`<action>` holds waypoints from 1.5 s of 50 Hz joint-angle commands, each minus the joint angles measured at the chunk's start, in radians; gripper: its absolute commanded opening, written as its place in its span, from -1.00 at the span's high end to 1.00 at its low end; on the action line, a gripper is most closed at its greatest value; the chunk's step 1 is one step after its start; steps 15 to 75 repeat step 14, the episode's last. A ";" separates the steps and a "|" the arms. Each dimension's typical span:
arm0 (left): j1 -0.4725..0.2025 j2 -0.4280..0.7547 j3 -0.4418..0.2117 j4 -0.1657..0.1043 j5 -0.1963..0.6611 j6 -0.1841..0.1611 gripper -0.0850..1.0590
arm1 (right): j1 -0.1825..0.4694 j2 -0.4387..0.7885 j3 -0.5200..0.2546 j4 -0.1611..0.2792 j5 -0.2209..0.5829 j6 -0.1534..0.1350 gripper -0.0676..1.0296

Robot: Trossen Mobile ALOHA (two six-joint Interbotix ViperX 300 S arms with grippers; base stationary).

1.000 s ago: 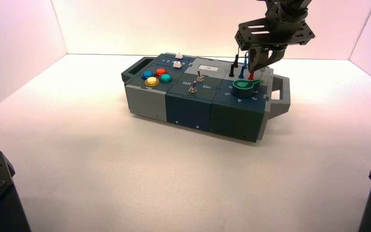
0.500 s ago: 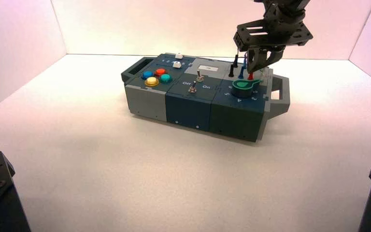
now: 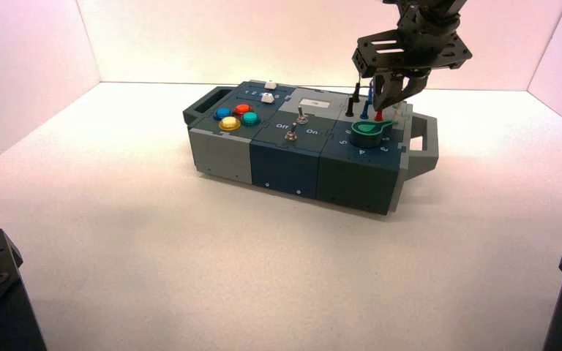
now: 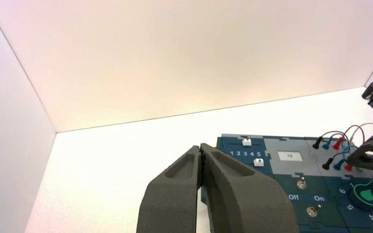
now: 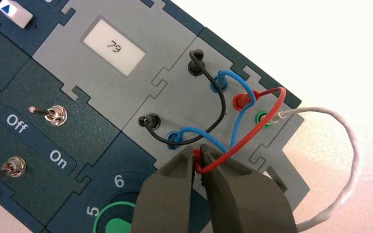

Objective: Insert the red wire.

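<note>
Red wire reaches the right gripper above the box, grip impossible to tell; well leftward is the left gripper, closed.

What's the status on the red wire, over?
Right gripper at red wire's near plug, over box's right end; seating hidden. Left gripper parked shut, left of box. Blue wire looped close by.

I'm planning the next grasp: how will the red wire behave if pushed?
The red wire will probably flex, since it bows in a thin arc. Its far end should stay put, as that plug seems seated in the red socket. The narrow plug at the right gripper may tilt.
</note>
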 commanded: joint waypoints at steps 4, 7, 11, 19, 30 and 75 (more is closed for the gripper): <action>0.009 0.000 -0.029 0.002 -0.014 0.003 0.91 | 0.006 0.000 0.005 0.003 0.014 -0.003 0.35; 0.009 -0.003 -0.031 0.002 -0.014 0.003 0.91 | 0.012 -0.003 0.008 0.005 0.014 -0.002 0.35; 0.011 -0.003 -0.029 0.002 -0.017 0.003 0.91 | 0.015 -0.015 0.006 0.003 0.011 -0.002 0.35; 0.011 -0.008 -0.029 0.002 -0.017 0.003 0.91 | 0.017 -0.026 0.005 0.003 0.011 -0.003 0.35; 0.011 -0.008 -0.029 0.002 -0.017 0.003 0.91 | 0.017 -0.026 0.005 0.003 0.011 -0.003 0.35; 0.011 -0.008 -0.029 0.002 -0.017 0.003 0.91 | 0.017 -0.026 0.005 0.003 0.011 -0.003 0.35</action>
